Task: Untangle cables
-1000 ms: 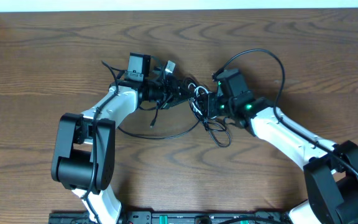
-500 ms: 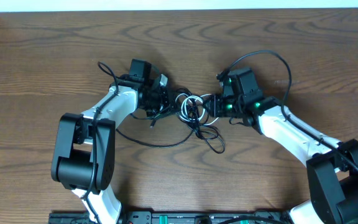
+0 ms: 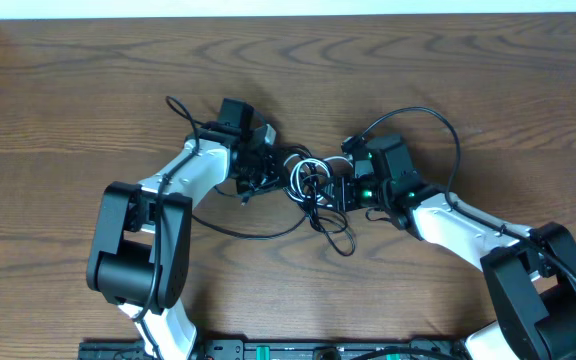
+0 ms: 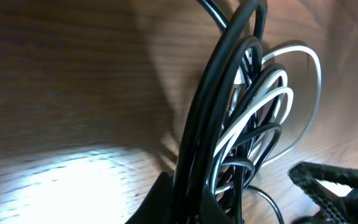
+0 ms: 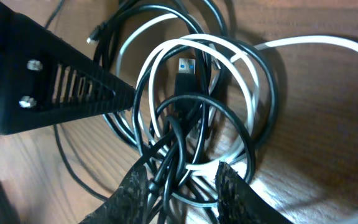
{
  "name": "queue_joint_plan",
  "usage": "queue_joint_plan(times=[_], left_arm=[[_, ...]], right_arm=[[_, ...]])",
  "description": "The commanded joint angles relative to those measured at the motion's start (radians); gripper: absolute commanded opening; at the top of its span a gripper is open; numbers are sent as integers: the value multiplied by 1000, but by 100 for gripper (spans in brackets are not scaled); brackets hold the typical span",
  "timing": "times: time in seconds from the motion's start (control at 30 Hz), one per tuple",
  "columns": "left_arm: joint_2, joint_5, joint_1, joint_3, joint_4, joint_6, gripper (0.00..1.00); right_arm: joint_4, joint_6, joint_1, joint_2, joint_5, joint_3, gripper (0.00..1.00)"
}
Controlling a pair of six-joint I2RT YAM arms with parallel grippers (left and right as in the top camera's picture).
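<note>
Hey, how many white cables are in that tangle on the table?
1. The white cable is looped several times among the black cables in the tangle at mid-table. A second one could be hidden underneath.

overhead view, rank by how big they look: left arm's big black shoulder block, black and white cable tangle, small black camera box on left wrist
1. big black shoulder block
2. black and white cable tangle
3. small black camera box
</note>
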Motion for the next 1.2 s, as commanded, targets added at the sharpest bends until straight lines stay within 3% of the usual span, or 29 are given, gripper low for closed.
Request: queue_joint_plan(times=[0.0, 0.2, 0.47, 1.17], left_arm=[[-21, -6, -21, 7, -13, 37, 7], [-21, 24, -24, 7, -21, 40, 7], [-21, 90, -25, 7, -26, 45, 7], [-21, 121, -25, 7, -28, 48, 7]], right_arm=[[41, -14, 26, -2, 43, -32, 30], [47, -14, 44, -2, 60, -35, 30], [46, -14, 66, -2, 65, -36, 19], [47, -10, 82, 72, 103, -37, 18]])
